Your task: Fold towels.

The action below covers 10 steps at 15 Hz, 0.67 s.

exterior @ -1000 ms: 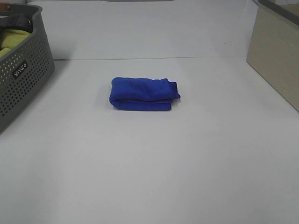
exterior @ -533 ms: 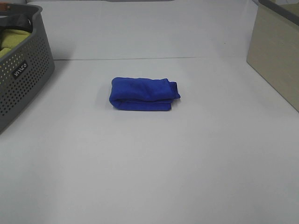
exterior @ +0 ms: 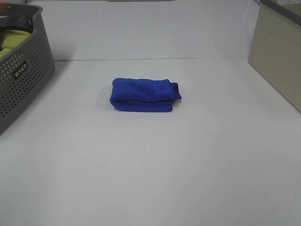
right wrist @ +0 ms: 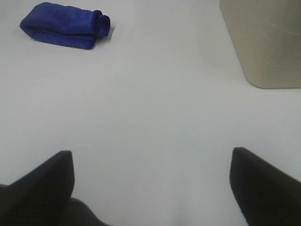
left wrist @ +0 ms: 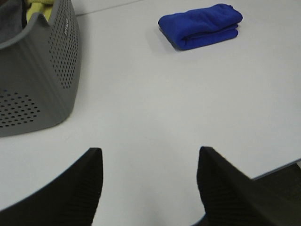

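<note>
1. Towel (exterior: pixel 145 94) lies folded into a thick blue bundle near the middle of the white table (exterior: pixel 155 169), well apart from both my arms.
2. Neither of my grippers shows in the high camera; only my wrist views catch them.
3. My left gripper (left wrist: pixel 149 183) hangs over bare table, jaws parted and gripping nothing, with the towel (left wrist: pixel 201 25) far ahead.
4. My right gripper (right wrist: pixel 151 186) stands spread wide, also empty, over bare table.
5. My right wrist view alone shows the rounded corner of the beige box (right wrist: pixel 263 42); my left wrist view shows the table's front edge.
6. The grey perforated basket (exterior: pixel 21 80) at the table's left holds a yellow-green cloth (exterior: pixel 10 40) and some black fabric (exterior: pixel 19 21).
7. Nothing has shifted since a second ago: the towel sits in the same spot, same shape.
</note>
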Tool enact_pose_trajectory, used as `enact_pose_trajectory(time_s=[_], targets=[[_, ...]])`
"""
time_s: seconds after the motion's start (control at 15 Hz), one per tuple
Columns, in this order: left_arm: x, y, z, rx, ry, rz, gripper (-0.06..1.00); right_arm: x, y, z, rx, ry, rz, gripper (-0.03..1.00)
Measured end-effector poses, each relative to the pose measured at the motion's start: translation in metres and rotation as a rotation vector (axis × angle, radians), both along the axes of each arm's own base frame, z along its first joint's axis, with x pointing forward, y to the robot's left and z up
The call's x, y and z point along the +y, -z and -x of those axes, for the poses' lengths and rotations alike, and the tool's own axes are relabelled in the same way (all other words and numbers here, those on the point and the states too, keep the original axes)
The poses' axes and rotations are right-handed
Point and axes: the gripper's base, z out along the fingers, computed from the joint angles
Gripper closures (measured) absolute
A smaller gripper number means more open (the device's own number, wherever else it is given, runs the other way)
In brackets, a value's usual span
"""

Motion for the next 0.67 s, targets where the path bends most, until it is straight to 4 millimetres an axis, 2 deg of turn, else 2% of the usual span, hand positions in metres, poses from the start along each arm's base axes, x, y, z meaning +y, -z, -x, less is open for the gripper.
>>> enact_pose_trajectory(time_s=[0.13, 0.67], targets=[[-0.0002, 0.0004, 0.0075, -0.045, 0.001, -0.001, 0.37, 0.0001, 0.0002, 0.0029, -0.017, -0.002, -0.003, 0.12], [0.0004, 0.0005, 0.0079, -0.048, -0.005, -0.005, 0.37, 0.0003, 0.0001, 0.0032, -0.02, -0.002, -0.006, 0.12]])
